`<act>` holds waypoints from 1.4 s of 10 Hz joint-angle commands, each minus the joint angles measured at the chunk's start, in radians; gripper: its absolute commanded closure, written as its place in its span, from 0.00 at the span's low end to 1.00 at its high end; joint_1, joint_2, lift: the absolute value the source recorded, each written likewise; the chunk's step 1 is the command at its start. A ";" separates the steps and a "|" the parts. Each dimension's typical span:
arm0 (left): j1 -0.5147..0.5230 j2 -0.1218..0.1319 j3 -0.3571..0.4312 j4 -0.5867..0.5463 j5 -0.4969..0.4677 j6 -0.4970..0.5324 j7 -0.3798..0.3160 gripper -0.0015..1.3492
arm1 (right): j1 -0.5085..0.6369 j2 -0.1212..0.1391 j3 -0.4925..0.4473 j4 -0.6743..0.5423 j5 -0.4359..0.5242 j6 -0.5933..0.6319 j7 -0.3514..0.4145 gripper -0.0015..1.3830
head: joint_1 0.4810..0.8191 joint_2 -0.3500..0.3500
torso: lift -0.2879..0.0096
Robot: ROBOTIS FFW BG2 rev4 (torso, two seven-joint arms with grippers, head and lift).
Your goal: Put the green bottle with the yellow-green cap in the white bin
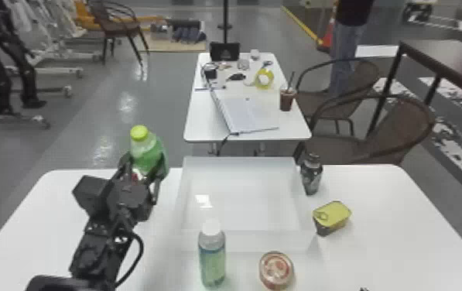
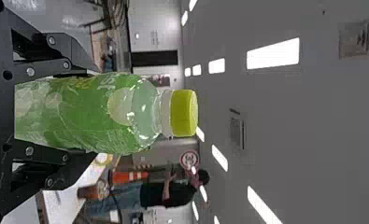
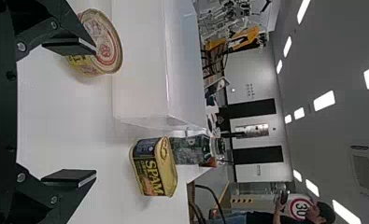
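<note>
left of the white bin (image 1: pixel 241 209), near the table's far edge, the green bottle (image 1: pixel 148 153) is held cap upward between the two fingers of the left gripper (image 1: pixel 144 166). principal hazards, as judged: (a) the base hangs below the fingers, so a drop from above could jar the base and tip the bottle outward; (b) a transfer made too low could strike the bin's left wall with bottle or wrist; (c) a wide swing of the forearm could topple the white-capped bottle (image 1: pixel 212 257), which stands upright at the bin's near side; (d) smooth, rounded sides might turn or slip if the grip is loosened early. finger state: the left pair is parted by the bottle's width, one finger against each side of the green body. the right gripper (image 3: pixel 95 112), at the table's near right, has its fingers spread wide, with nothing pinched between them.
</note>
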 commanded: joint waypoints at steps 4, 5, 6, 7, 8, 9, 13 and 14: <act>-0.146 -0.002 -0.140 0.027 -0.256 0.277 -0.329 0.69 | -0.008 0.000 0.005 0.010 -0.006 0.000 0.002 0.24 | 0.20 0.50 | 0.63; -0.202 0.008 -0.167 0.051 -0.365 0.334 -0.418 0.69 | -0.010 0.000 0.005 0.012 -0.008 0.000 0.002 0.24 | 0.20 0.50 | 0.63; -0.250 0.021 -0.193 0.076 -0.443 0.387 -0.477 0.69 | -0.011 0.000 0.006 0.015 -0.009 0.000 0.002 0.24 | 0.20 0.50 | 0.63; -0.278 0.028 -0.202 0.102 -0.514 0.398 -0.505 0.54 | -0.013 0.000 0.008 0.016 -0.009 0.000 0.002 0.24 | 0.20 0.50 | 0.63; -0.278 0.029 -0.198 0.104 -0.534 0.395 -0.507 0.28 | -0.013 0.000 0.008 0.016 -0.011 0.000 0.002 0.24 | 0.20 0.50 | 0.63; -0.278 0.032 -0.198 0.104 -0.551 0.387 -0.514 0.07 | -0.013 0.000 0.008 0.018 -0.015 0.000 0.002 0.24 | 0.20 0.50 | 0.63; -0.189 -0.002 -0.063 0.036 -0.499 0.314 -0.500 0.11 | -0.013 0.000 0.008 0.018 -0.015 0.000 0.002 0.25 | 0.20 0.50 | 0.63; -0.140 -0.025 0.011 0.004 -0.460 0.271 -0.479 0.11 | -0.013 0.000 0.008 0.018 -0.015 0.000 0.003 0.25 | 0.20 0.50 | 0.63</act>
